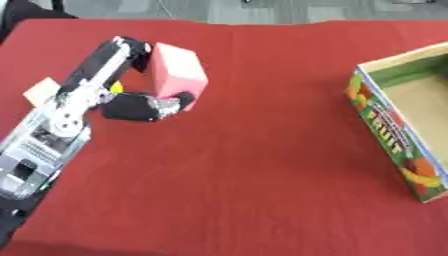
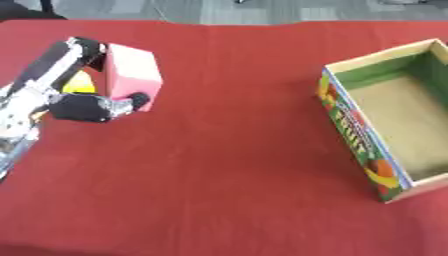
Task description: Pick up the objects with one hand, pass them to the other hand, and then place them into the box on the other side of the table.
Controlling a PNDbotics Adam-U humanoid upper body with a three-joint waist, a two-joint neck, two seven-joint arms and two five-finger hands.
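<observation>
With my left hand (image 1: 131, 102) curled around the pink block (image 1: 179, 70), pickup's done; next I need my right hand, unseen, for handover toward the box (image 2: 350, 127).

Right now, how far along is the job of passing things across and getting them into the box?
Early. The box on the right side looks empty, so nothing has been placed. In hand: the left hand has its fingers and thumb curled round the pink block. The right hand is out of view, so the handover and placing remain. A yellow thing and a tan thing lie behind the left arm.
</observation>
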